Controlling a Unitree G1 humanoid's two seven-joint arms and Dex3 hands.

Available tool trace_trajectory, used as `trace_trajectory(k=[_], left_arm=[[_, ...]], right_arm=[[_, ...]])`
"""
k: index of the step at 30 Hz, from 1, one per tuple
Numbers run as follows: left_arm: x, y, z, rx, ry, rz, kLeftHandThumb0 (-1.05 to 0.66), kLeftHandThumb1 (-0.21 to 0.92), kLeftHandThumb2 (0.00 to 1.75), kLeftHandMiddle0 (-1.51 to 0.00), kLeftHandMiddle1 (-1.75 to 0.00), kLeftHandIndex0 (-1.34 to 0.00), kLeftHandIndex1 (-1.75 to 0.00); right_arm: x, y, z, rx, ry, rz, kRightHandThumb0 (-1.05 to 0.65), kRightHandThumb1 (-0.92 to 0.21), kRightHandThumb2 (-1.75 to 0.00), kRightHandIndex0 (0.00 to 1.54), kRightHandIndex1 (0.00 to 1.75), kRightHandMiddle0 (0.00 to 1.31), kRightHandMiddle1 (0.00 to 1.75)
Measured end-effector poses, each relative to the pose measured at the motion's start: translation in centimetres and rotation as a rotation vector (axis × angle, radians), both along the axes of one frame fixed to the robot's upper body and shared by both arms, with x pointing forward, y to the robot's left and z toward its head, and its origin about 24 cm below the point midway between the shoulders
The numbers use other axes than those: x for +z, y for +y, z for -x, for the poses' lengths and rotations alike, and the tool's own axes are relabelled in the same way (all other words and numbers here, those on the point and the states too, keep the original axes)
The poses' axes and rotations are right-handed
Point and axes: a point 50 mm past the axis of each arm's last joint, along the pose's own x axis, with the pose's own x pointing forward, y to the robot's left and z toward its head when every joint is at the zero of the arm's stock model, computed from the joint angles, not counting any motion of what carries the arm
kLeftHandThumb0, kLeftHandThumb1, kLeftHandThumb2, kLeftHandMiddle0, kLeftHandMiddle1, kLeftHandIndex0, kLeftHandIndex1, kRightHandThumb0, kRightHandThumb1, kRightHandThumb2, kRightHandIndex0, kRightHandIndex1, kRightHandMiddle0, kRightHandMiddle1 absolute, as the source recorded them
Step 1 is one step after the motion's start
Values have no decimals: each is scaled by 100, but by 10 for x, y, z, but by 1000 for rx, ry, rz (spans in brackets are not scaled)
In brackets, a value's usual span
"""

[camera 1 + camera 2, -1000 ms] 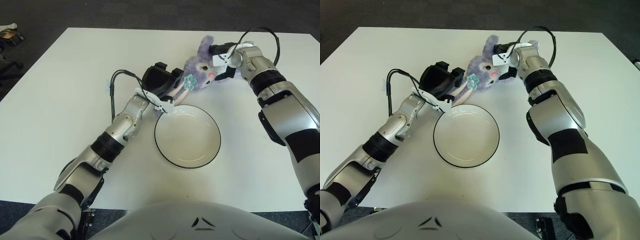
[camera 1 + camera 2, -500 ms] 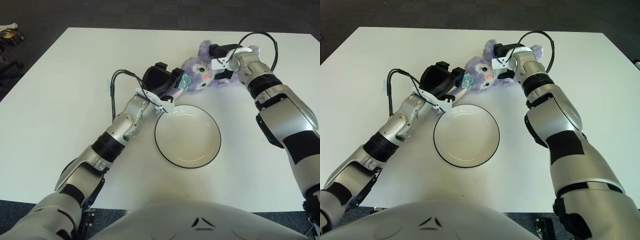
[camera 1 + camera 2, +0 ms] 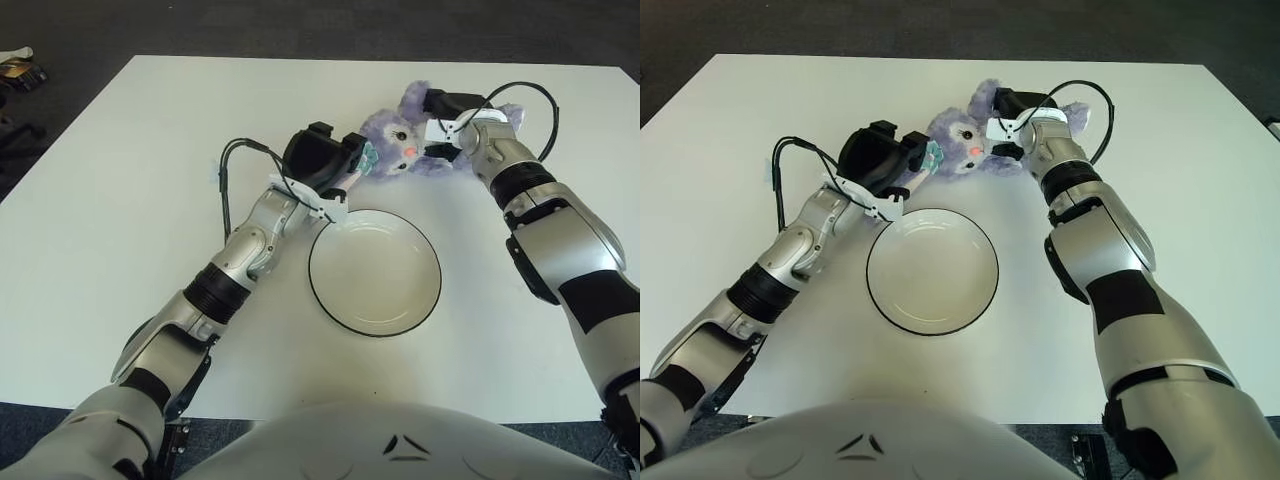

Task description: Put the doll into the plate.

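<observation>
Fingers of the left hand (image 3: pixel 322 160) are curled around the ears of the doll, at the part carrying the teal flower ornament (image 3: pixel 368 158); the exact contact under the fingers is hidden. This hand sits just beyond the far-left rim of the plate.

The plate (image 3: pixel 375 271) is a white round dish with a dark rim, flat on the white table (image 3: pixel 120 180), with nothing in it.

The doll (image 3: pixel 398 148) is a purple plush animal with long ears and a pink nose. It lies between the 2 hands, just beyond the plate's far rim and not over it. Whether it is touching the table or lifted clear cannot be told.

The right hand (image 3: pixel 447 120) is closing on the doll's body, below the head; individual finger positions cannot be told.

Handling judgement:
1. The doll appears light, soft and compressible. A grip will sink into the pile.
2. The fur is unlikely to slip. Breakage risk is low.
3. Limbs and ears are floppy. Take hold at the head or torso, the bulkiest sections.
4. With 2 hands engaged, support both ends to prevent sagging.
</observation>
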Motion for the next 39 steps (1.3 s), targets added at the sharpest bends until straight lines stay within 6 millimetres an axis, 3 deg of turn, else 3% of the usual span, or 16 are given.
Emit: trace_trajectory(k=[1, 4, 10, 18, 22, 26, 28, 30, 34, 39], left_arm=[[0, 0, 0, 0, 0, 2, 0, 11, 155, -65, -175, -64, -173], [0, 0, 0, -2, 0, 6, 0, 11, 155, -65, -175, -65, -173], [-1, 1, -1, 3, 3, 5, 0, 6, 160, -69, -175, -68, -174], [-2, 2, -3, 10, 5, 3, 0, 9, 157, -67, -175, -66, -173], [-3, 3, -4, 16, 2, 3, 0, 8, 159, -68, -175, -67, -173], [-3, 4, -4, 19, -1, -3, 0, 4, 163, -71, -175, -70, -174], [-2, 5, -4, 21, -2, -9, 0, -8, 169, -85, -175, -84, -152], [-2, 5, -5, 26, -3, -11, 0, -11, 172, -90, -175, -84, -152], [1, 8, -7, 46, -8, 3, 0, -8, 170, -95, -160, -72, -170], [4, 12, -11, 70, -21, 37, 0, -7, 165, -99, -146, -70, -174]], right_arm=[[0, 0, 0, -2, -5, -3, 39, -60, -86, 47, 162, 90, 175], [-2, -1, 1, -9, -20, -8, 42, -48, -106, 53, 167, 93, 175], [-2, -1, 1, -21, -35, -21, 44, -39, -120, 56, 172, 96, 175], [-2, -2, 1, -37, -37, -33, 48, -28, -136, 63, 174, 97, 175], [-2, -2, 1, -44, -39, -44, 48, -29, -134, 62, 175, 99, 175], [-2, -3, 1, -45, -42, -64, 50, -22, -143, 68, 175, 100, 175], [-1, -3, 1, -39, -43, -76, 52, -19, -147, 71, 175, 100, 175], [0, -4, 1, -34, -39, -85, 52, -18, -149, 72, 175, 100, 175], [1, -6, 1, -31, -30, -111, 54, -15, -151, 74, 175, 100, 175], [3, -7, 1, -22, -25, -136, 54, -15, -152, 75, 175, 101, 175]])
